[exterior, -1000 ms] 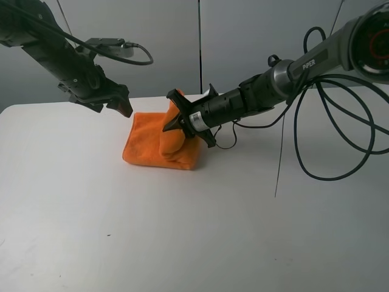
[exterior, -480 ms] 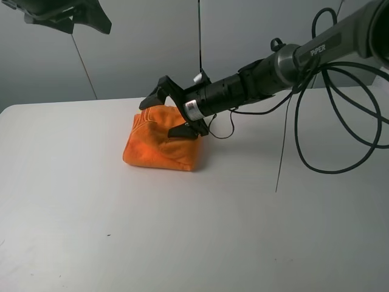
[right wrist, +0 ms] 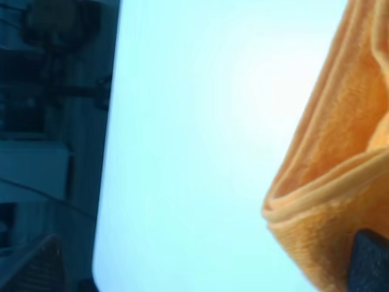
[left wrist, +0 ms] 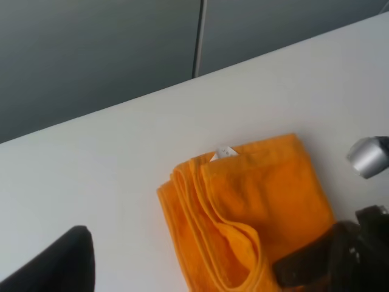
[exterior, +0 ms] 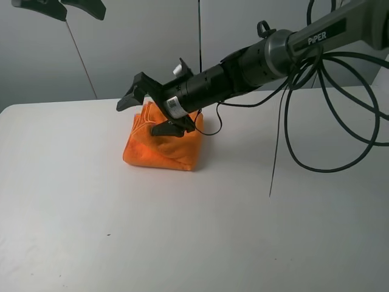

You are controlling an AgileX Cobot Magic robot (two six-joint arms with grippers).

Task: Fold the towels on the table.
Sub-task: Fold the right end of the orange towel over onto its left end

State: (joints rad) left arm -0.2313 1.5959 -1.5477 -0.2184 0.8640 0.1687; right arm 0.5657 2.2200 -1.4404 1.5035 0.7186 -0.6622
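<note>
The orange towel (exterior: 161,143) sits folded into a thick, layered bundle on the white surface (exterior: 194,231), toward the back edge by the grey wall. The right claw (exterior: 149,112) hangs right over the towel with its jaws spread wide, one black finger out past the towel's far top corner, the other just above the towel's upper face, and nothing gripped between them. The right arm stretches in from the towel's right side, black cables (exterior: 322,115) looping down behind it. In the left wrist view the towel (left wrist: 243,213) shows its stacked folds along one side and a small white label (left wrist: 223,153) peeking out at the hemmed edge nearest the wall. The left claw (exterior: 61,7) is high above the surface, well clear of the towel and up to its left, fingers parted and empty.
</note>
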